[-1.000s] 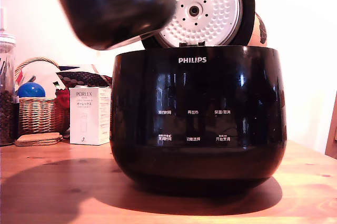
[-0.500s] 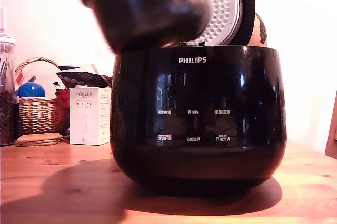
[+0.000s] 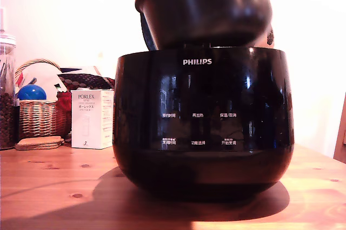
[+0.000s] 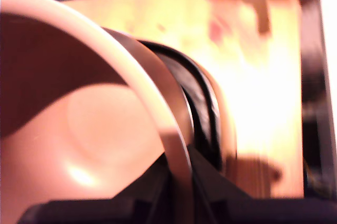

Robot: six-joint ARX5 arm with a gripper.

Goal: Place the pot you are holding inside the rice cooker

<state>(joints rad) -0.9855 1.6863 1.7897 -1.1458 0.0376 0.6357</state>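
Note:
The pot (image 3: 204, 8), dark grey-black with a flared rim, hangs just above the open top of the rice cooker (image 3: 203, 116), a glossy black body with a white PHILIPS logo. It is slightly tilted and hides almost all of the raised lid behind it. No gripper shows in the exterior view. In the wrist view my gripper (image 4: 181, 179) is shut on the pot's rim, one dark finger on each side of the wall. The pot (image 4: 79, 129) fills the left of that view and its inside looks pinkish in the warm light. A dark curved band (image 4: 202, 108) lies just beyond the rim.
The cooker stands on a wooden table (image 3: 54, 187). At the exterior view's left are a white PORLEX box (image 3: 92, 119), a wicker basket (image 3: 38, 119) with a blue ball (image 3: 31, 92), a glass jar (image 3: 6, 95) and cork coasters (image 3: 39, 142).
The pot has travelled to the exterior view's right, from beside the lid to directly over the cooker's opening, and now covers the lid's white plate.

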